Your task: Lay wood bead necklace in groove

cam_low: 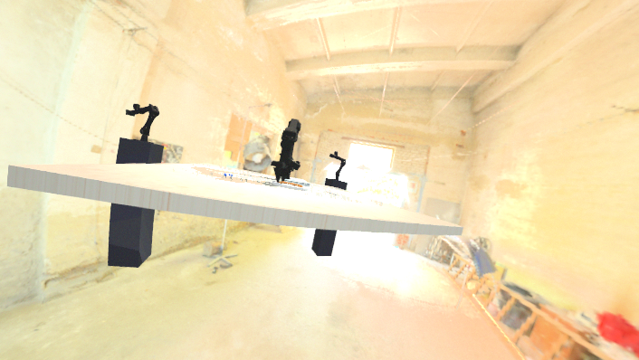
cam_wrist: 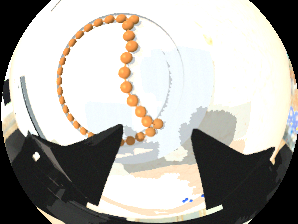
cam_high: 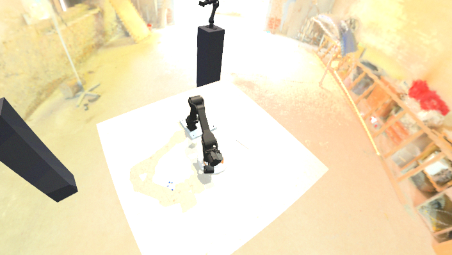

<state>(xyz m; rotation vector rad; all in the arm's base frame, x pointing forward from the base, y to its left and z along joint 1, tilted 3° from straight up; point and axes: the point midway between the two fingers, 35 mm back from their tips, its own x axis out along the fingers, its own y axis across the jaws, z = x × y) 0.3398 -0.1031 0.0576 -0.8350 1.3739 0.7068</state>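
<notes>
The round bead board (cam_high: 221,169) (cam_wrist: 95,82) is pale and lies on the table. The orange wood bead necklace (cam_wrist: 124,72) (cam_high: 222,160) lies on it. In the wrist view its left run follows the groove's left arc. Its other run crosses the inside from top to lower right, bunched at both bends, and the groove's right arc is bare. My gripper (cam_wrist: 157,128) (cam_low: 281,181) is open, low over the board near the necklace's lower-right bend. Beads there show between the fingertips in the wrist view; the left finger hides part of the lower run. Whether the fingers touch beads is unclear.
Several small blue dots (cam_high: 170,185) (cam_low: 228,175) lie on the white table (cam_high: 256,198) (cam_low: 226,208) beside the board. The arm's base plate (cam_high: 194,134) stands behind the board. Dark pillars (cam_high: 209,57) (cam_low: 131,235) stand beyond the table.
</notes>
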